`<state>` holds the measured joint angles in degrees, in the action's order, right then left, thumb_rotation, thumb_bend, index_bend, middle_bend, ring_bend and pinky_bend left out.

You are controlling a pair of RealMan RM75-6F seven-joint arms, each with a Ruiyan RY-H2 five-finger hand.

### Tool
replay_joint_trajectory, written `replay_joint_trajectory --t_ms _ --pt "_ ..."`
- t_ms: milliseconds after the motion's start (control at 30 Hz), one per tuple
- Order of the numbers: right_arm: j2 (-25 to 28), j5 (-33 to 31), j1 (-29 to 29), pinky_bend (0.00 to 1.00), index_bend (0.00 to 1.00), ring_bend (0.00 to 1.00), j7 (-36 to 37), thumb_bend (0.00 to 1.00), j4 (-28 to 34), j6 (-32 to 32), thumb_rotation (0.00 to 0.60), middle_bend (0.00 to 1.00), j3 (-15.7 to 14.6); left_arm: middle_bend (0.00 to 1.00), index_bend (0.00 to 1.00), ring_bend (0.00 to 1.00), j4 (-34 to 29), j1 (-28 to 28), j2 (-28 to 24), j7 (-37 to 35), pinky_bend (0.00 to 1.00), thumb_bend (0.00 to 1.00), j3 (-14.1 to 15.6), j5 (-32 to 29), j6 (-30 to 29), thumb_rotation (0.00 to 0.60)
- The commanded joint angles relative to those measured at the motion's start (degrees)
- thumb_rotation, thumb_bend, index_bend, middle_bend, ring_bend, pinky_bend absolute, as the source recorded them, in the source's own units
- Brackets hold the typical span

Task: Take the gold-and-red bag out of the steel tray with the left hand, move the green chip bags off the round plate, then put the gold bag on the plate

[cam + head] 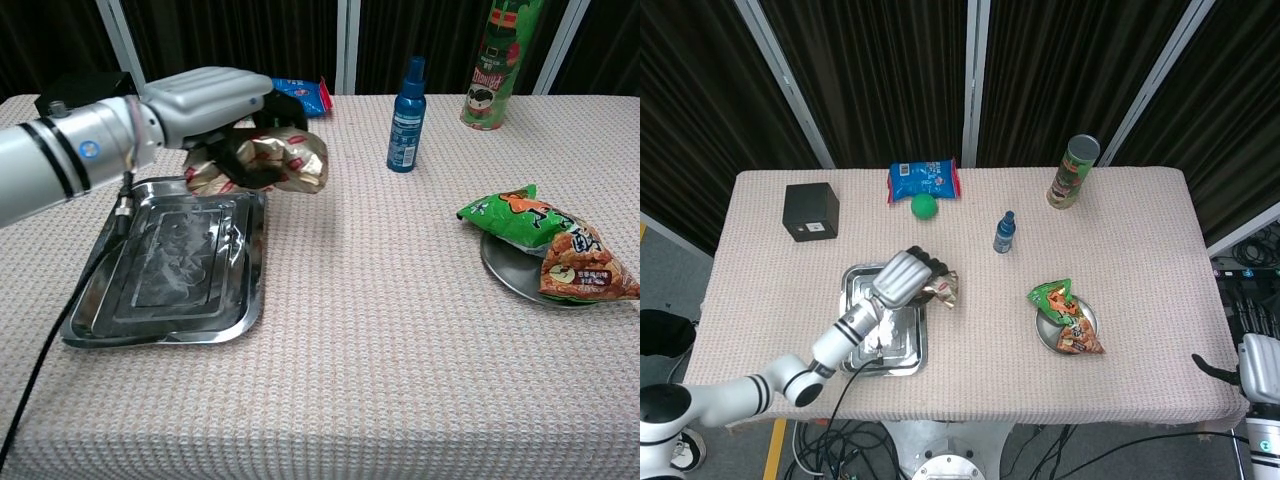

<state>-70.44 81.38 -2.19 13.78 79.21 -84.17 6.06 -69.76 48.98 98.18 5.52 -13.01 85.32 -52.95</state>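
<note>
Our left robot hand (215,105) grasped the crinkled gold-and-red foil bag (285,160), held aloft over the rectangular steel tray's (160,300) right rim. 2 green chip bags (510,220) covered the round metal plate (510,272) near the desk's (380,330) right edge, so we judged they blocked delivery. Our right robot hand stayed open.

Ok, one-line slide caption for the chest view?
Left hand lifts the gold-and-red bag clear of the steel tray; green chip bags still on the round plate.

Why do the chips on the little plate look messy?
The two chip bags are piled on the round plate and hang over its rim, the orange-fronted one slumping onto the tablecloth. Nothing is spilled.
</note>
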Motion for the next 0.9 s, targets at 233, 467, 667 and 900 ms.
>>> replay_joint_trajectory --t_ms 233,467,667,900 --pt "-0.5 -0.1 -0.4 0.0 0.0 0.0 1.6 0.0 -0.9 1.1 0.6 0.0 0.1 0.62 0.4 0.4 15.6 9.9 11.1 -6.0 0.33 0.41 -3.6 -1.7 4.6 0.6" --pt "-0.9 -0.3 -0.6 0.0 0.0 0.0 2.3 0.0 -2.1 1.8 0.6 0.0 0.0 0.14 0.07 0.05 18.3 10.3 10.5 -9.3 0.13 0.11 -0.1 -1.1 6.6 0.6" --pt "-1.5 0.1 -1.1 0.0 0.0 0.0 2.5 0.0 -2.9 2.5 0.6 0.0 -0.2 0.03 0.05 0.0 10.1 5.9 4.2 -8.6 0.07 0.01 1.9 -2.5 4.3 0.6" --pt "-1.7 3.5 -3.6 0.0 0.0 0.0 0.3 0.0 -0.5 3.3 0.6 0.0 -0.6 0.03 0.05 0.0 -6.6 -2.1 -7.5 -0.2 0.07 0.01 4.1 -6.5 -1.6 0.6"
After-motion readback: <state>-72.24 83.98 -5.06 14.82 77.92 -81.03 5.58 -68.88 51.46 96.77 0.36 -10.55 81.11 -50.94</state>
